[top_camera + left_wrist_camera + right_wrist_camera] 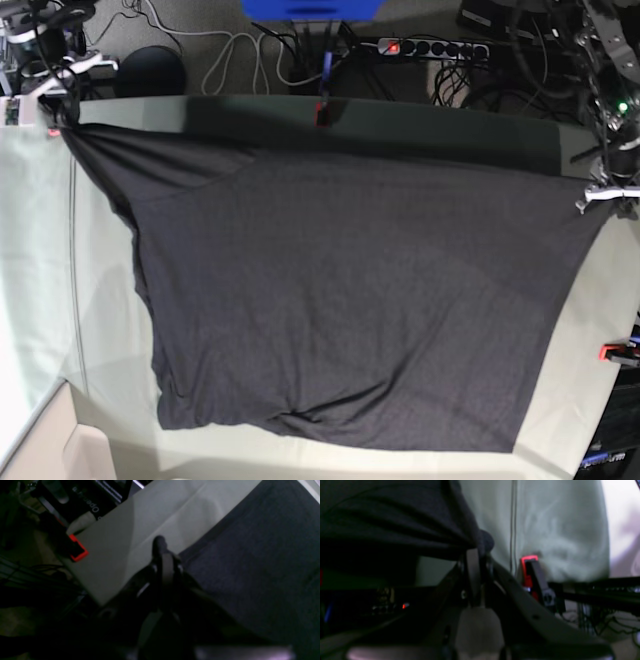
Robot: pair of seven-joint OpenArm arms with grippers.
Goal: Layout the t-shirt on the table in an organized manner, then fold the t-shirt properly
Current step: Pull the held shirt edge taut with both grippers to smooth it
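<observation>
The t-shirt (340, 300) was spread across the worktop (40, 250), each far corner pinched in a closed claw (left (160, 545), right (483, 545)); uneven pulling might have skewed it or slipped a corner.

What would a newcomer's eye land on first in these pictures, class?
The big dark t-shirt fills most of the pale table, stretched between two far corners. The right gripper has its jaws shut on bunched cloth at the far corner on the base view's left; the left gripper is shut at the shirt's edge on the opposite side. Small red clamps stand out along the table edges.
</observation>
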